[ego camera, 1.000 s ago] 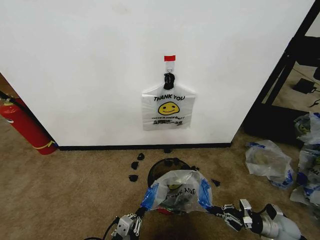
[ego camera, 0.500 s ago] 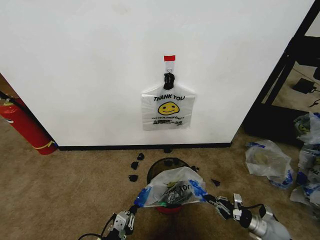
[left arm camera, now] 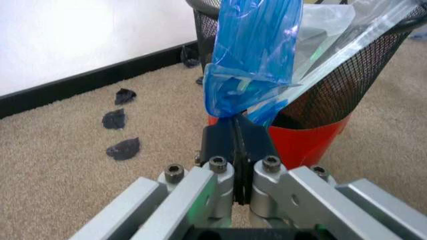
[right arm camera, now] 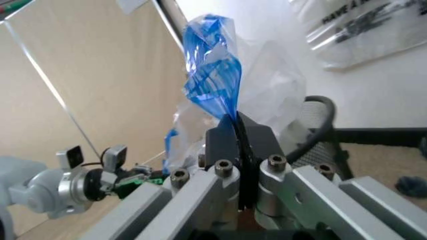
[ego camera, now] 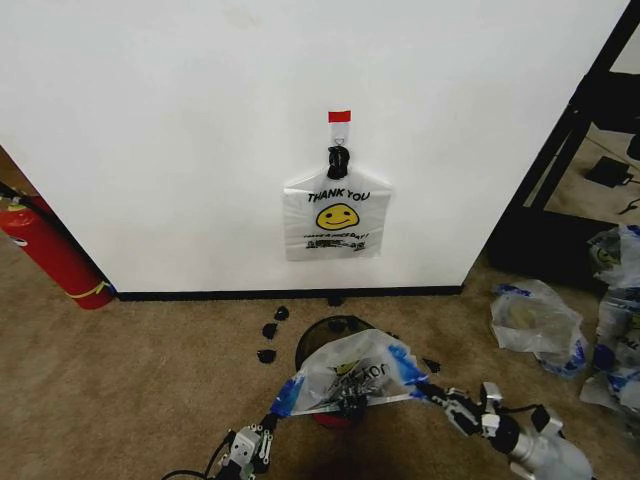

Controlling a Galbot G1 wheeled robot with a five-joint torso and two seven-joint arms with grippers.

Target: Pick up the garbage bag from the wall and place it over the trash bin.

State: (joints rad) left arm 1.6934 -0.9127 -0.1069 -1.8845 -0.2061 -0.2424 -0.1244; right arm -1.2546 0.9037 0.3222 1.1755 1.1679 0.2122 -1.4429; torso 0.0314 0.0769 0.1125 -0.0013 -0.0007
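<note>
My left claw [ego camera: 268,424] and right claw [ego camera: 432,391] each pinch a blue handle tip of the garbage bag [ego camera: 350,373], stretched between them over the black trash bin [ego camera: 322,335] on carpet below the wall [ego camera: 180,150].

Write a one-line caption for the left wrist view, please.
Left gripper shut on the garbage bag's blue handle, beside the black mesh trash bin with a red base.

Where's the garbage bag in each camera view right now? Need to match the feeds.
Head view: garbage bag stretched low centre, above the trash bin.
Left wrist view: blue handle pinched in the fingers.
Right wrist view: blue handle above the fingers.
Shared landmark: the bin's black mesh rim.
</note>
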